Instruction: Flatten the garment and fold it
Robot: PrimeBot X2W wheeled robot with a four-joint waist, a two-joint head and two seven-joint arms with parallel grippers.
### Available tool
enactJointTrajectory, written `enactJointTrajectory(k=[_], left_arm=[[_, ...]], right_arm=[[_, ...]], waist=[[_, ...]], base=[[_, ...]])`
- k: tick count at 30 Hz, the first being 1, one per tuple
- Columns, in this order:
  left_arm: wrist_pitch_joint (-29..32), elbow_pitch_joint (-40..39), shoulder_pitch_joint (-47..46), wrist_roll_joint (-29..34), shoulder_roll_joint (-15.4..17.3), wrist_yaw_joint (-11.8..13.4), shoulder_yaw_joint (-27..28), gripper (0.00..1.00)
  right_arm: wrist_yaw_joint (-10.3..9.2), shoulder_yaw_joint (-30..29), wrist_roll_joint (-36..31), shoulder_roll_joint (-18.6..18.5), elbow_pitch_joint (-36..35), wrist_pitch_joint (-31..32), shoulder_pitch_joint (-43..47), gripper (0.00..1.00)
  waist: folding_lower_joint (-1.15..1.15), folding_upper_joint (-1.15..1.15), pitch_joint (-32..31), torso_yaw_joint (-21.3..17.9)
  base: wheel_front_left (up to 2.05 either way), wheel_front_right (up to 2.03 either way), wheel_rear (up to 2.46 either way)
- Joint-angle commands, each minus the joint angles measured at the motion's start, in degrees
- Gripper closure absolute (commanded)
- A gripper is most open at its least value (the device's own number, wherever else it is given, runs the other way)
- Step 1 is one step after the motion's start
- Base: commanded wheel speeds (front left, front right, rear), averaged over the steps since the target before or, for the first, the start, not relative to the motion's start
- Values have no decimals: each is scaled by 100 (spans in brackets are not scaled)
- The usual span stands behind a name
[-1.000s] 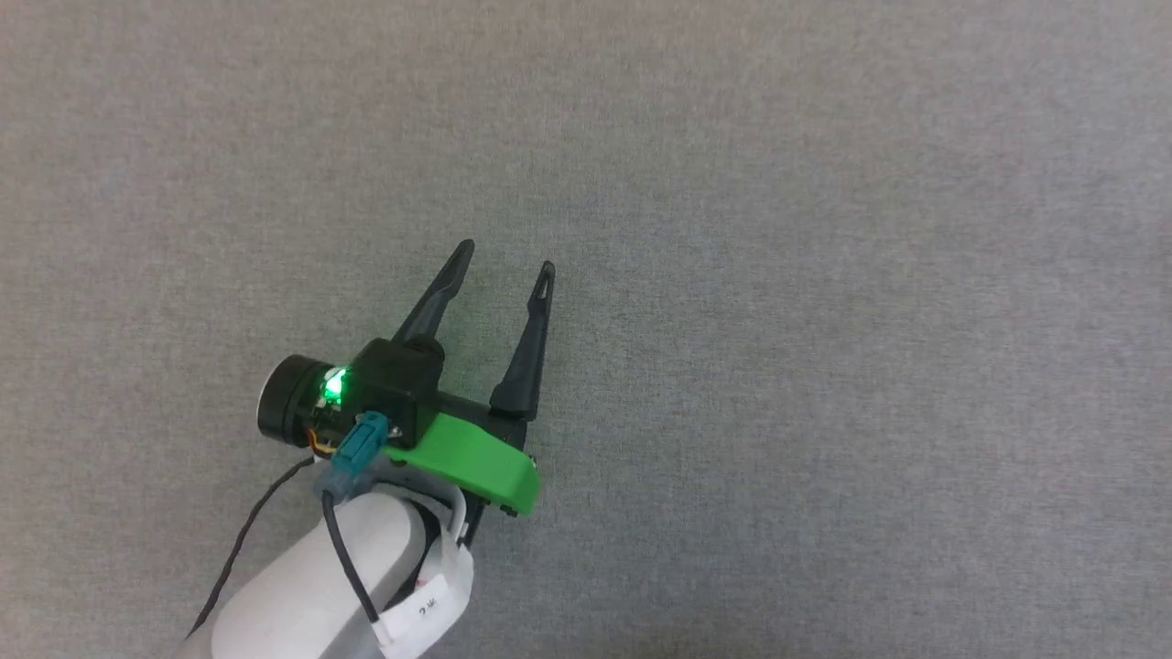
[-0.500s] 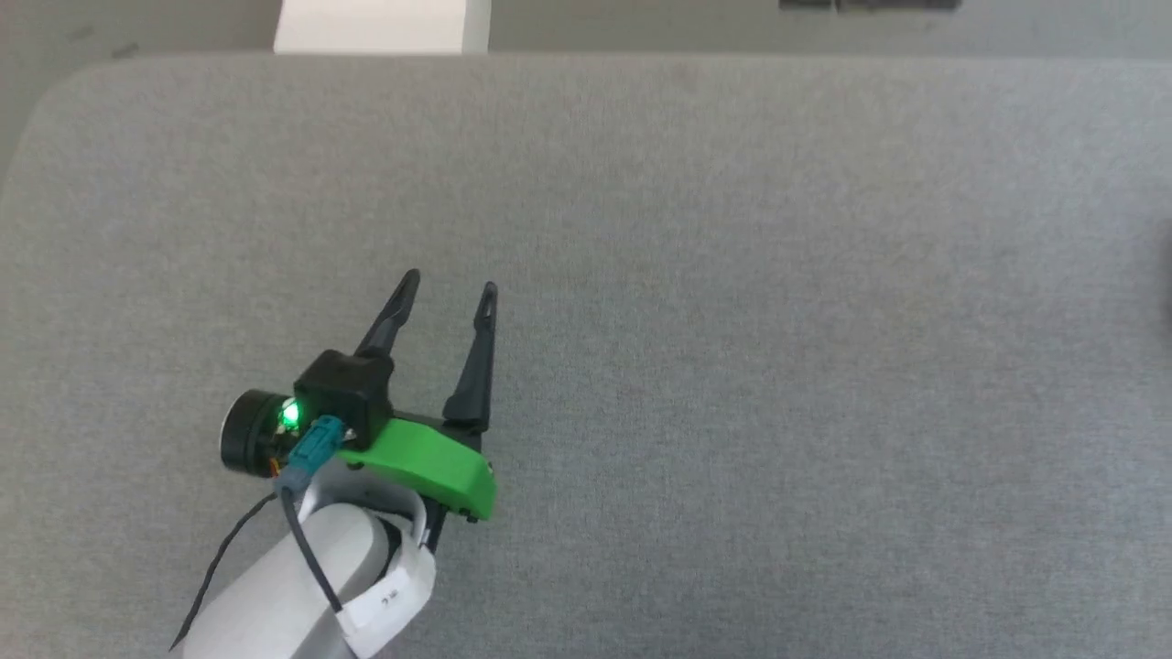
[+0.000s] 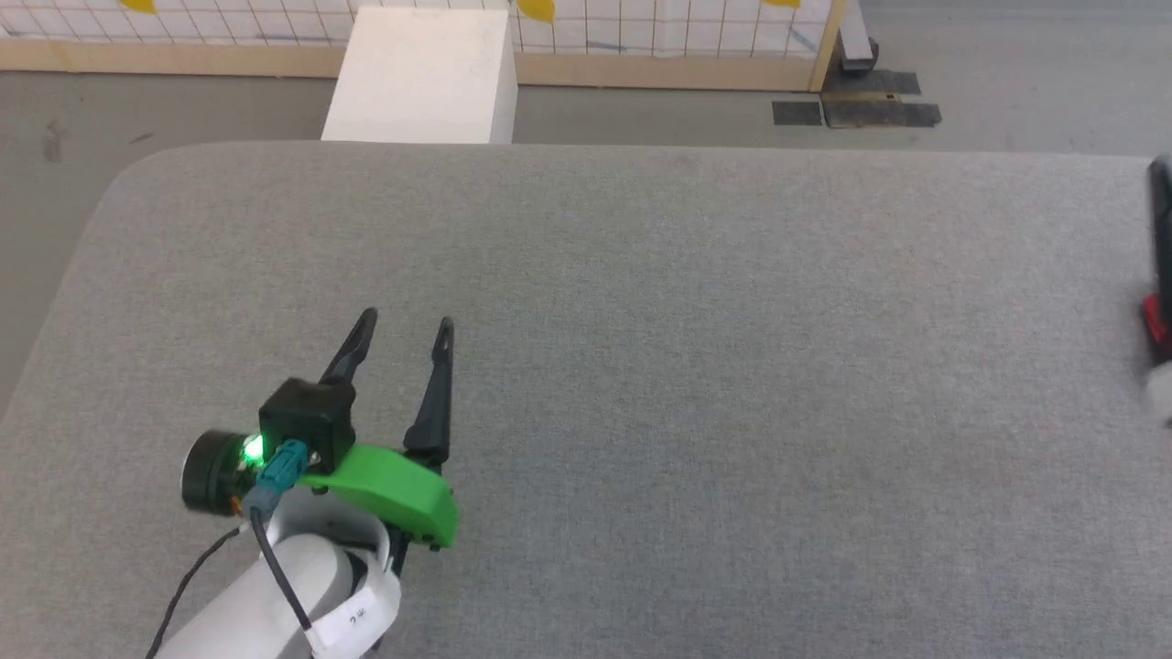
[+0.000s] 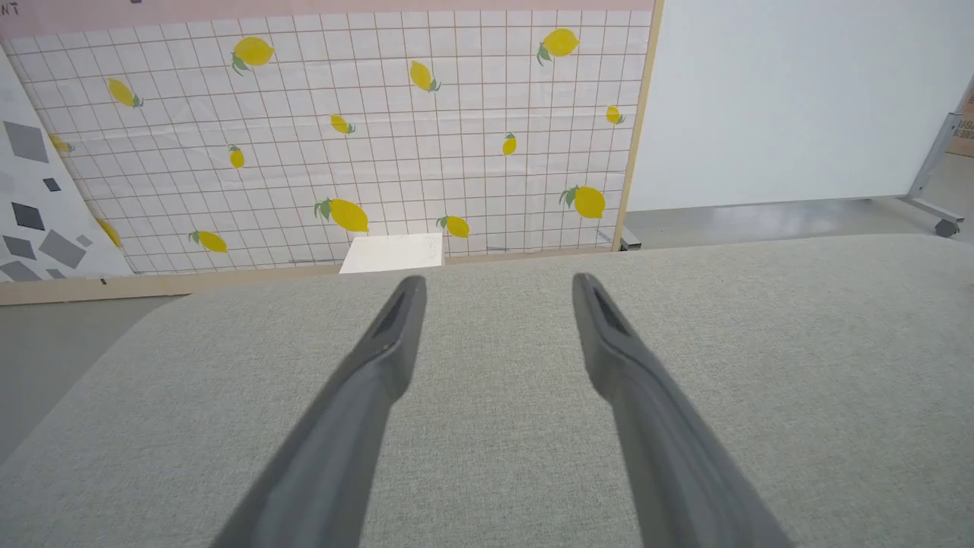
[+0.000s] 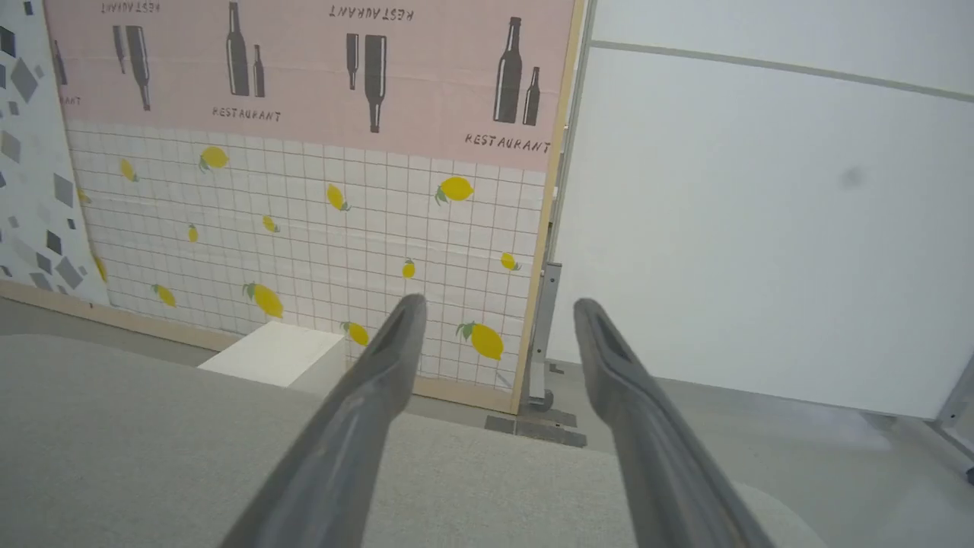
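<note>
The red shorts are out of view. My left gripper [image 3: 406, 318] hovers open over the left part of the grey cloth-covered table [image 3: 696, 302], fingers pointing toward the far edge, nothing between them. The left wrist view shows the same open left gripper [image 4: 498, 279] over bare grey cloth. In the right wrist view my right gripper [image 5: 499, 301] is open and empty, raised above the table's far right corner. A blurred dark, red and white shape [image 3: 1158, 320] sits at the head view's right edge; I cannot tell what it is.
A white box [image 3: 421, 78] stands on the floor just beyond the table's far edge, in front of a lemon-patterned wall panel [image 4: 380, 137]. Dark floor mats [image 3: 856, 110] lie by the panel's post. The table's left corners are rounded.
The head camera has tilted up, bringing the table's far edge, floor, box and panel into view. The blurred shape has appeared at the right edge. The left gripper stays open.
</note>
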Motion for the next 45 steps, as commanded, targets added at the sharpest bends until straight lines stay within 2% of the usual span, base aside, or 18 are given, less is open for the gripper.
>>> enactJointTrajectory(k=[1,5,6,13,20,45], left_arm=[[12,14,115,-34,67,52,22,0],[30,46,236,-5,128,129,-13,0],[54,84,295,37,162,166,-67,0],[44,195,393,147,196,187,-210,0],[13,306,460,172,169,195,-279,0],[-20,344,461,131,139,266,-279,0]], right_arm=[[-9,-105,-107,288,-155,-24,277,0],[-9,-320,-466,995,-494,-31,901,0],[-9,-392,-802,1419,-678,-4,1287,0],[-9,-468,-1398,2073,-820,-6,1923,0],[-9,-426,-1615,2247,-833,-7,2214,0],[-9,-369,-1664,2380,-938,12,2271,0]], waist=[[0,0,-50,43],[0,0,-83,78],[0,0,-97,101],[0,0,-174,127],[0,0,-240,143],[0,0,-202,148]], base=[[0,0,0],[0,0,0],[0,0,0],[0,0,0],[0,0,0],[0,0,0]])
